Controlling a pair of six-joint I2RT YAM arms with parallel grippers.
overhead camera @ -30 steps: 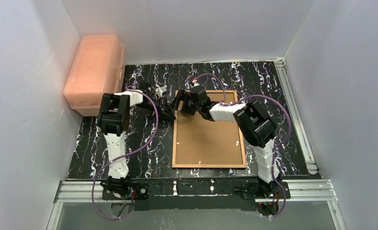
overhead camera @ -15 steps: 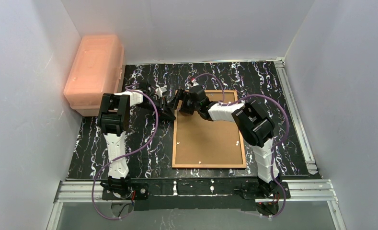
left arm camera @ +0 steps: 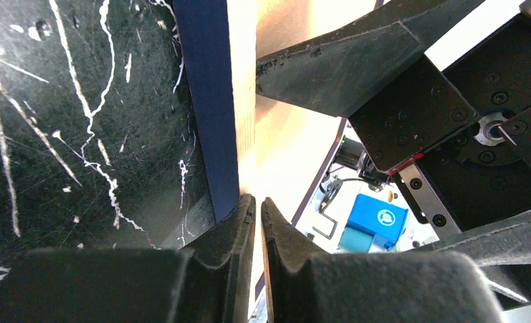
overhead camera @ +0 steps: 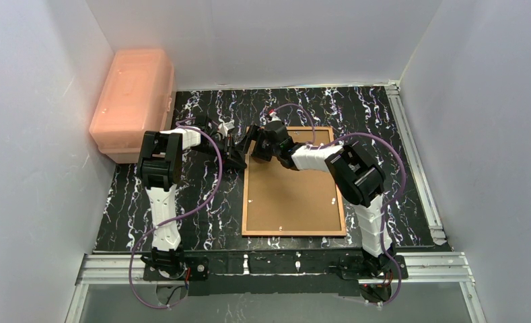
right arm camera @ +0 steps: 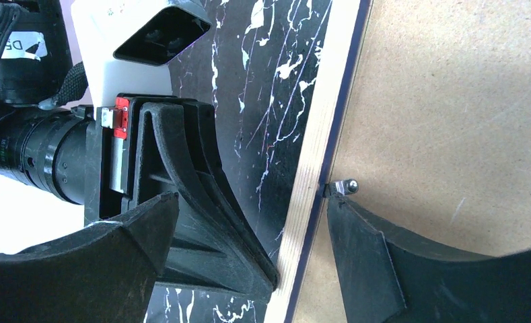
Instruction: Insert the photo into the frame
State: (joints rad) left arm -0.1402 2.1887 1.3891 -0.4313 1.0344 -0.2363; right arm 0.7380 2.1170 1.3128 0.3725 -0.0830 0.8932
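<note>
The frame [overhead camera: 246,192] lies face down on the black marbled table, with a brown backing board [overhead camera: 293,195] filling its back. The photo is out of view. My left gripper [overhead camera: 241,161] is shut, its tips [left arm camera: 257,205] pressed against the frame's outer left edge, beside the navy border [left arm camera: 212,101]. My right gripper [overhead camera: 252,148] is open over the same edge near the top left corner. It straddles the light wood rim [right arm camera: 320,134], and one finger [right arm camera: 383,269] rests on the board just below a small metal tab [right arm camera: 346,186]. Nothing is held between its fingers [right arm camera: 250,203].
A translucent orange storage box [overhead camera: 133,101] stands at the back left against the wall. Aluminium rails run along the right side [overhead camera: 414,155] and the near edge [overhead camera: 282,262]. White walls close in the table on three sides.
My right gripper has shifted slightly left, toward the frame's left edge. The left arm and the frame have not moved.
</note>
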